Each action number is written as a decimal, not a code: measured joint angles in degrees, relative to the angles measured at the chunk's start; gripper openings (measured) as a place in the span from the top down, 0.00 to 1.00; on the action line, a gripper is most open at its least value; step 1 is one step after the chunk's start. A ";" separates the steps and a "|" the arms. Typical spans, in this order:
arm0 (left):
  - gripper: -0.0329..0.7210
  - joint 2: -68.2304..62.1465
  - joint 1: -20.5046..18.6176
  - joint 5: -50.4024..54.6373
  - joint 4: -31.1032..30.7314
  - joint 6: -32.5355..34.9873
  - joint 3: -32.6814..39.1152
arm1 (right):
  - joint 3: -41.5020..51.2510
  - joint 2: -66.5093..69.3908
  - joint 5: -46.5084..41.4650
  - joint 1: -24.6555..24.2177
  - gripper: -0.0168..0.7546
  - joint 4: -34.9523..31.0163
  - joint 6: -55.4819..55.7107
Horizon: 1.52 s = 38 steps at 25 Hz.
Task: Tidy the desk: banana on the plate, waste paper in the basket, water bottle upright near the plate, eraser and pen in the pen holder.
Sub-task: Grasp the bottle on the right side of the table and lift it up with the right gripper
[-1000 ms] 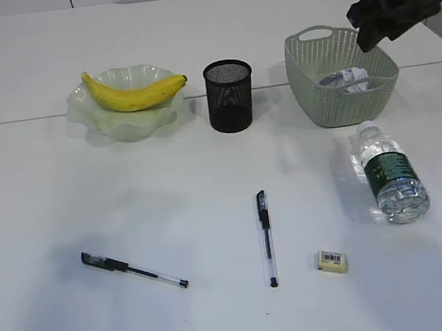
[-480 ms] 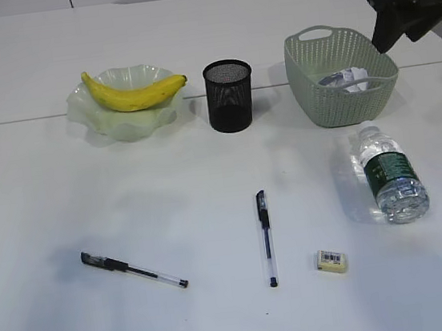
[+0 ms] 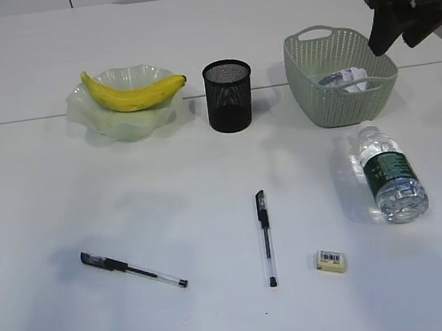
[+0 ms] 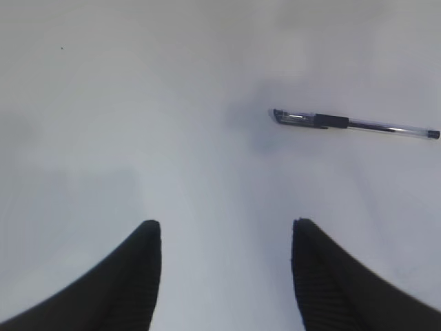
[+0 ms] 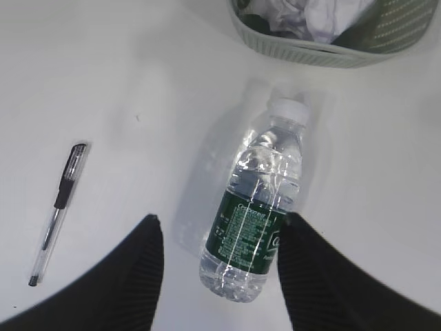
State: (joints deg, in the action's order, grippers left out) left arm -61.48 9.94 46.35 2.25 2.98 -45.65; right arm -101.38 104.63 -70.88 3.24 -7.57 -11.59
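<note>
1. Right gripper (image 5: 219,238): I see its jaws standing apart with nothing between them, hanging above the water bottle (image 5: 258,205), which lies on its side on the table (image 3: 127,185), cap toward the basket (image 3: 339,78).
2. Left gripper (image 4: 226,241): jaws apart, holding nothing, over bare table; one pen (image 4: 355,124) lies ahead of it to the right.
3. Banana (image 3: 133,91): I find it resting in the plate (image 3: 85,113) at far left.
4. Waste paper (image 3: 345,79): crumpled inside the basket.
5. Pen holder (image 3: 229,96): upright between plate and basket.
6. Second pen (image 3: 266,238): on the table at centre; the eraser (image 3: 331,260) lies near its tip, to the right.
</note>
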 joint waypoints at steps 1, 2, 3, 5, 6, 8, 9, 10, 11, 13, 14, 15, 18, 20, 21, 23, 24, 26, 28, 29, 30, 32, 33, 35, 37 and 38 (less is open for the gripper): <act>0.38 0.00 0.00 0.00 0.00 0.00 0.00 | 0.00 0.00 0.00 0.00 0.46 0.00 0.88; 0.38 0.00 0.00 0.00 0.00 0.00 0.00 | 0.00 0.00 -0.03 0.00 0.46 0.00 1.59; 0.38 0.00 0.00 0.00 0.00 0.00 0.00 | 0.00 0.00 -0.13 0.00 0.46 0.00 2.15; 0.38 0.00 0.00 0.00 0.03 0.00 0.00 | 0.38 -0.13 -0.13 0.00 0.46 0.89 3.64; 0.38 0.00 0.00 0.00 0.03 0.00 0.00 | 1.05 -0.26 -0.13 0.00 0.46 1.69 4.34; 0.38 0.00 0.00 0.00 0.13 0.00 0.00 | 2.97 -0.66 -0.13 0.00 0.46 3.67 5.19; 0.38 0.00 0.00 0.00 0.24 0.00 0.00 | 4.29 -0.65 -0.13 0.00 0.46 4.45 5.46; 0.38 0.00 0.00 0.00 0.25 0.00 0.00 | 5.70 -0.77 -0.13 0.00 0.46 4.81 5.52; 0.38 0.00 0.00 0.00 0.25 0.00 0.00 | 7.14 -0.77 -0.13 0.00 0.46 5.08 5.77; 0.38 0.00 0.00 0.00 0.25 0.00 0.00 | 9.54 -0.77 -0.13 0.00 0.46 5.30 5.84; 0.38 0.00 0.00 0.00 0.25 0.00 0.00 | 10.65 -0.77 0.46 0.00 0.46 5.30 5.84; 0.38 0.00 0.00 0.00 0.25 0.00 0.00 | 11.41 -0.77 1.27 0.00 0.46 5.30 5.89; 0.38 0.00 0.00 0.00 0.33 0.00 0.00 | 12.91 -0.77 4.93 0.00 0.45 5.30 5.98; 0.38 0.00 0.00 0.00 0.33 0.00 0.00 | 13.25 -0.77 6.86 0.00 0.39 5.30 5.98; 0.38 0.00 0.00 0.00 0.33 0.00 0.00 | 13.25 -0.77 7.71 0.00 0.35 5.30 5.98; 0.38 0.00 0.00 0.00 0.37 0.00 0.00 | 13.25 -0.77 9.12 0.00 0.28 5.30 5.98; 0.38 0.00 0.00 0.00 0.47 0.00 0.00 | 13.25 -0.66 9.74 0.00 0.26 5.30 5.98; 0.38 0.00 0.00 0.00 0.59 0.00 0.00 | 13.25 0.27 10.32 0.00 0.24 5.30 5.98; 0.38 0.00 0.00 0.00 0.71 0.00 0.00 | 13.25 1.91 11.21 0.00 0.23 5.30 5.98; 0.38 0.00 0.00 0.00 0.82 0.00 0.00 | 13.25 2.97 11.55 0.00 0.23 5.30 5.98; 0.38 0.00 0.00 0.00 0.82 0.00 0.00 | 13.25 4.02 12.19 0.00 0.23 5.30 5.98; 0.38 0.00 0.00 0.00 0.93 0.00 0.00 | 13.25 5.74 13.56 0.00 0.23 5.30 5.98; 0.38 0.00 0.00 0.00 1.04 0.00 0.00 | 13.25 6.58 14.17 0.00 0.23 5.30 5.98; 0.38 0.00 0.00 0.00 1.28 0.00 0.00 | 13.25 7.95 15.88 0.00 0.23 5.30 6.12; 0.38 0.00 0.00 0.00 1.56 0.00 0.00 | 13.25 9.18 17.16 0.00 0.23 5.30 6.23; 0.38 0.00 0.00 0.00 1.65 0.00 0.00 | 13.14 9.70 17.73 0.00 0.23 5.30 6.35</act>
State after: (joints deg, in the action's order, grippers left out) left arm -61.48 9.94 46.35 3.89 2.98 -45.65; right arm -88.23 114.34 -53.15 3.24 -2.28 -5.23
